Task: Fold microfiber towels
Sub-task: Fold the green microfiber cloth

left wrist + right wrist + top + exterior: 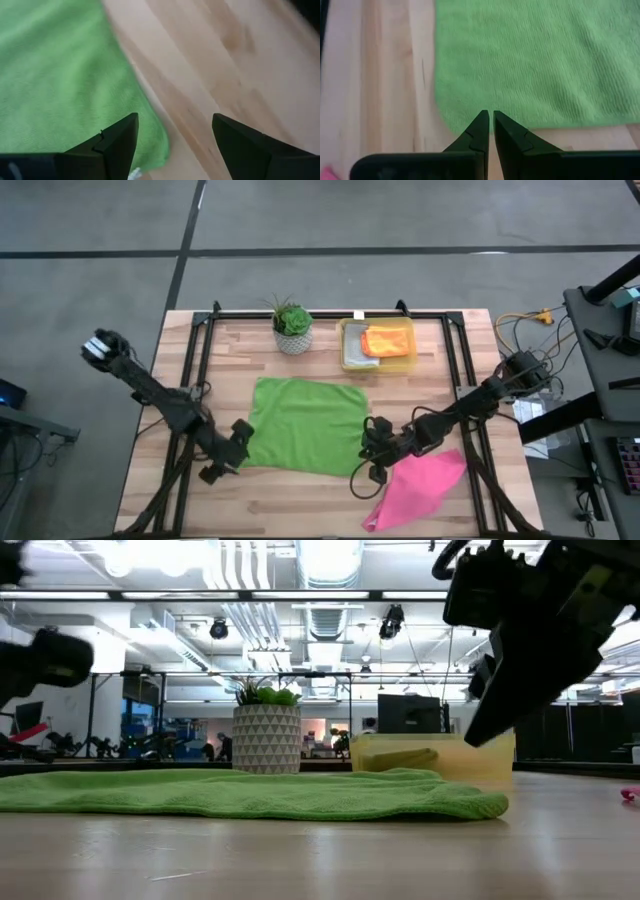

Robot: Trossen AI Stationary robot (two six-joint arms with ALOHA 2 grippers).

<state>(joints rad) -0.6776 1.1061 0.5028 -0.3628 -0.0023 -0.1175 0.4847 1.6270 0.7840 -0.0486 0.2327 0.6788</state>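
A: From above, the green towel (306, 425) lies flat just in front of the plant pot (293, 335); the left gripper (228, 452) is at its near-left corner.

B: Its wrist view shows wide-open fingers (118, 142). The right gripper (488, 131) is closed and empty, so it may miss the corner.

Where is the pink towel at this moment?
In the high view, the pink towel lies crumpled on the table's near right side, just beside the right gripper and apart from the green towel.
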